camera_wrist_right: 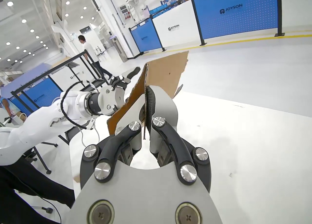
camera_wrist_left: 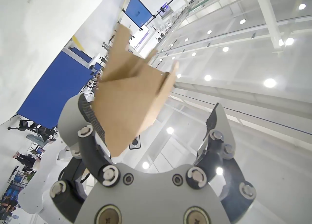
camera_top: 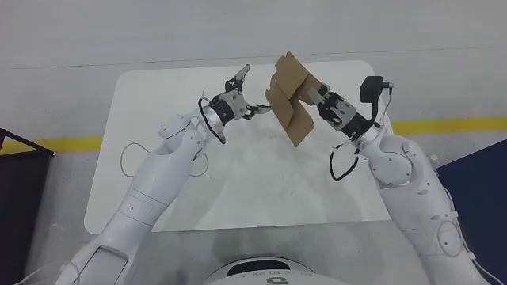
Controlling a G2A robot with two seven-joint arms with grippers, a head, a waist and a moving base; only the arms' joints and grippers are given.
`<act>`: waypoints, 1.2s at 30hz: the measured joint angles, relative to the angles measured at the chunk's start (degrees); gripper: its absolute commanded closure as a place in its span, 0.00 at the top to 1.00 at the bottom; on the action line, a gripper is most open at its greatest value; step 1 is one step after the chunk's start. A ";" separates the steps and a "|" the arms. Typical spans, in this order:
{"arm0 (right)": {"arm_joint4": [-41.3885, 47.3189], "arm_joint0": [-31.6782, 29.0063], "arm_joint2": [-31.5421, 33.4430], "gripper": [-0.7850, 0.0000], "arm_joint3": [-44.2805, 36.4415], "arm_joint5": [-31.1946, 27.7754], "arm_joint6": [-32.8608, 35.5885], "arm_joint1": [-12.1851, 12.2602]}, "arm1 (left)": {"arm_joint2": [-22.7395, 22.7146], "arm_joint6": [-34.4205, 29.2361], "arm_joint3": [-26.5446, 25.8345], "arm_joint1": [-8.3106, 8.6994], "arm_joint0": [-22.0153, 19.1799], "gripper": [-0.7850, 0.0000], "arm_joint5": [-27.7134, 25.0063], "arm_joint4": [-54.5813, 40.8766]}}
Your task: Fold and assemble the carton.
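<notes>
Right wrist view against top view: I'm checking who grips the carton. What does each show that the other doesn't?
Right wrist view alone: the right gripper clamped shut on the carton's corrugated edge. Top view alone: the white table's full outline, with the carton over it between both grippers. Both: the left gripper close beside the carton.
</notes>
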 measured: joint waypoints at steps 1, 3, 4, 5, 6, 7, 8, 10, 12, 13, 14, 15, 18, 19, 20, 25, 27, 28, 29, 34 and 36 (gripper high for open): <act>-0.14 -0.12 0.07 0.00 -0.08 0.01 0.22 0.02 | -0.05 -0.11 -0.06 -0.03 0.01 1.00 -0.14 0.04; -0.96 -0.28 0.20 0.00 -0.28 -0.16 1.03 0.10 | -0.24 -0.30 -0.22 -0.07 0.12 1.00 -0.42 0.25; -1.37 -0.36 0.22 0.00 -0.35 -0.36 1.38 0.14 | -0.33 -0.35 -0.30 -0.08 0.20 1.00 -0.52 0.36; -1.74 -0.47 0.24 0.00 -0.43 -0.57 1.68 0.17 | -0.45 -0.42 -0.40 -0.09 0.31 1.00 -0.62 0.47; -1.88 -0.54 0.27 0.00 -0.47 -0.64 1.77 0.18 | -0.54 -0.48 -0.48 -0.10 0.39 1.00 -0.68 0.58; -1.93 -0.60 0.31 0.00 -0.50 -0.63 1.76 0.19 | -0.60 -0.53 -0.55 -0.10 0.48 1.00 -0.69 0.73; -1.84 -0.66 0.45 0.00 -0.52 -0.38 1.43 0.18 | -0.65 -0.56 -0.62 -0.09 0.62 1.00 -0.59 1.09; -1.27 -0.68 0.81 0.00 -0.65 0.22 0.51 0.12 | -0.66 -0.36 -0.60 -0.01 0.98 1.00 -0.06 2.09; -0.02 -0.71 1.35 0.00 -0.99 1.03 -0.90 0.03 | -0.84 -0.35 -0.44 0.12 1.76 1.00 0.65 2.94; 0.62 -0.77 1.53 0.00 -1.15 1.34 -1.36 -0.01 | -0.90 -0.48 -0.35 0.17 2.18 1.00 0.81 3.10; 1.41 -0.83 1.74 0.00 -1.35 1.81 -1.79 -0.05 | -0.82 -0.70 -0.23 0.21 2.68 1.00 0.96 3.57; 1.89 -0.85 1.85 0.00 -1.51 2.24 -1.99 -0.09 | -0.62 -0.81 -0.15 0.22 2.94 1.00 0.95 4.20; 3.36 -0.80 1.56 0.00 -2.19 3.40 -1.83 -0.23 | 0.69 -0.68 -0.47 0.17 2.98 1.00 -1.76 8.99; 3.66 -0.75 1.31 0.00 -2.43 3.61 -1.56 -0.27 | 1.29 -0.74 -0.73 0.12 2.97 1.00 -3.53 11.04; 3.92 -0.69 0.95 0.00 -2.70 3.77 -1.14 -0.32 | 2.14 -1.10 -1.02 0.00 2.93 1.00 -6.03 13.60; 3.64 -0.55 0.21 0.00 -3.06 4.44 -0.02 -0.44 | 4.83 -2.97 -0.85 -0.59 2.46 1.00 -13.01 19.58; 2.86 -0.65 0.21 0.00 -3.06 4.78 0.32 -0.44 | 5.07 -3.48 -0.34 -0.84 2.24 1.00 -13.86 19.22; 2.35 -0.72 0.23 0.00 -3.06 4.81 0.49 -0.42 | 5.04 -3.50 -0.11 -0.93 2.10 1.00 -13.89 18.86; 1.58 -0.86 0.26 0.00 -3.11 4.59 0.77 -0.38 | 4.95 -3.44 0.16 -1.04 1.87 1.00 -13.80 18.47; -2.80 -1.60 0.78 0.00 -3.59 1.84 2.57 -0.03 | 4.46 -2.28 0.16 -1.35 1.43 1.00 -13.03 17.78; -4.68 -2.03 1.09 0.00 -3.95 1.65 2.85 0.07 | 4.20 -1.68 -0.32 -1.44 1.46 1.00 -12.82 17.75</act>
